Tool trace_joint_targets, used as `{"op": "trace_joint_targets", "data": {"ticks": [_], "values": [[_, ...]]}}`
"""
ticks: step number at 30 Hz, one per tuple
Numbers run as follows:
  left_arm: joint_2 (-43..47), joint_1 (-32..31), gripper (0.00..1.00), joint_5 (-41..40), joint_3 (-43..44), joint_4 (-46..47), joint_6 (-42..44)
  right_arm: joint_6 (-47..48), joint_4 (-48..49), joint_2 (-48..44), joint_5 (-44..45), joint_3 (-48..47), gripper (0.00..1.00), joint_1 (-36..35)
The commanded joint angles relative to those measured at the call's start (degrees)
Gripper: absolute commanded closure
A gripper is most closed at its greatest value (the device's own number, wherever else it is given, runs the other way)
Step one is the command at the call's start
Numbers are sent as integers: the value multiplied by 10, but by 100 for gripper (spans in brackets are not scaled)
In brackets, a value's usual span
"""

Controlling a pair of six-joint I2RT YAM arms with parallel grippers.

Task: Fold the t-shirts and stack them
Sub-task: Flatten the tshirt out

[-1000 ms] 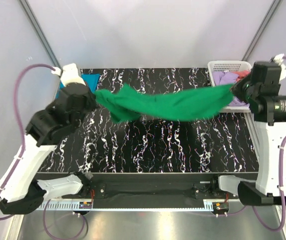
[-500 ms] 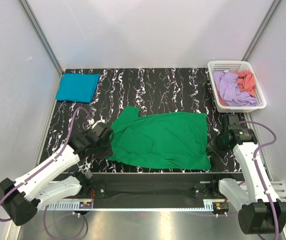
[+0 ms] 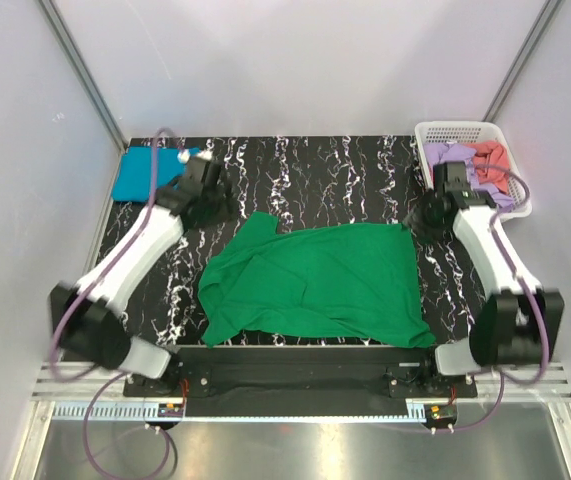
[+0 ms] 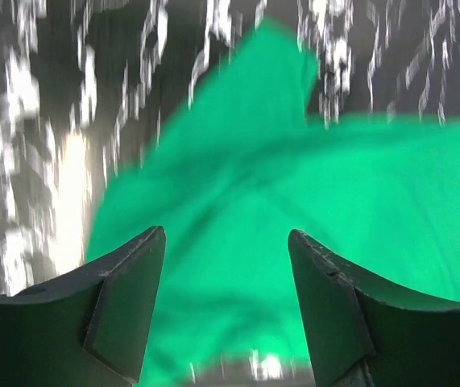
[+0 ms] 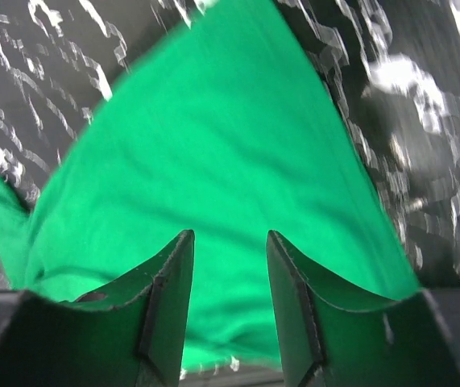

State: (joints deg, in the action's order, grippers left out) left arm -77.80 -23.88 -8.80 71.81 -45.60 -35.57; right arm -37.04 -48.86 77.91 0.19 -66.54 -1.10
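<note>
Black table [image 3: 345, 170] bears green t-shirt [image 3: 315, 285] before left pincer [image 4: 226, 234].

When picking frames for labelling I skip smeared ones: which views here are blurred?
Top external: sharp and evenly lit, the bright green cloth t-shirt crisp-edged. Left wrist: motion blur, the black white-veined table smeared into vertical streaks; the left gripper alone sharp. Right wrist: similar smear, diagonal streaks, the right gripper sharp.
</note>
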Motion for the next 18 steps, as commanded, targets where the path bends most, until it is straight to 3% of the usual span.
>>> {"op": "trace_joint_targets", "data": {"ticks": [1, 5, 7, 9, 12, 14, 18], "values": [[-116, 23, 32, 8, 60, 103, 130, 88, 88, 80, 5, -61, 52, 0], [-300, 30, 33, 42, 156, 77, 150, 125, 75, 158, 9, -119, 52, 1], [-335, 30, 33, 36, 184, 75, 148, 137, 74, 179, 0, -138, 52, 0], [-364, 31, 33, 19, 201, 71, 146, 147, 87, 189, -63, -144, 52, -11], [-345, 37, 33, 16, 213, 58, 144, 159, 108, 233, -81, -181, 52, -66], [-319, 49, 33, 41, 187, 64, 141, 159, 94, 275, -70, -259, 52, -145], [-270, 70, 33, 48, 131, 31, 113, 85, 92, 408, -111, -385, 53, -209]]}}
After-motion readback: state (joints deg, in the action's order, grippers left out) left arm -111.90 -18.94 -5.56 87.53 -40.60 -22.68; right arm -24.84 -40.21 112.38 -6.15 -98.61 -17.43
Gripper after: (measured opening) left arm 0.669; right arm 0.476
